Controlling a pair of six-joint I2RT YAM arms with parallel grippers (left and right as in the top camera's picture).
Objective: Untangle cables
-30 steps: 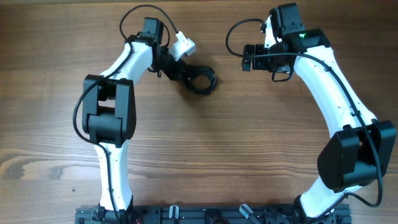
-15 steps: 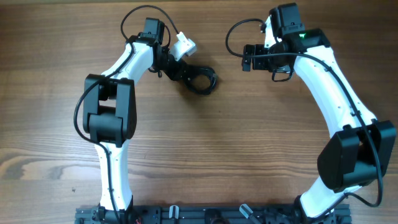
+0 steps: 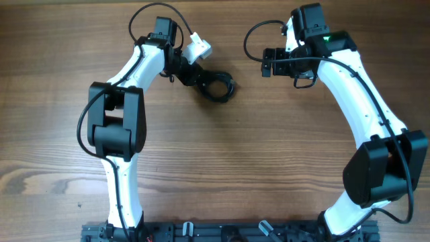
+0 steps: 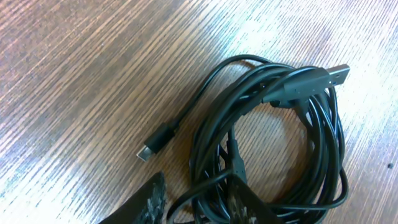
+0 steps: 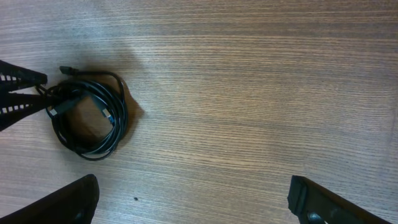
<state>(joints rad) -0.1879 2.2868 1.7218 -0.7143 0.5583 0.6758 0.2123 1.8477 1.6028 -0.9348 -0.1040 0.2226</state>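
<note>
The cables [image 3: 216, 87] lie as one coil of thin black cords on the wooden table, left of centre at the back. In the left wrist view the coil [image 4: 273, 137] fills the right half, with a flat plug [image 4: 331, 74] at the top right and a small plug [image 4: 150, 149] sticking out to the left. My left gripper [image 3: 197, 78] sits at the coil's left edge. Its jaws [image 4: 196, 183] are drawn in on several strands. My right gripper [image 3: 267, 62] hovers open to the right of the coil, with bare wood between its fingers [image 5: 74, 199]. The coil [image 5: 90, 121] appears at the left of the right wrist view.
The wooden table [image 3: 269, 161] stretches towards the front with nothing else lying on it. Both arm bases stand at the front edge [image 3: 201, 232]. The tips of the left gripper [image 5: 15, 93] poke in from the left edge of the right wrist view.
</note>
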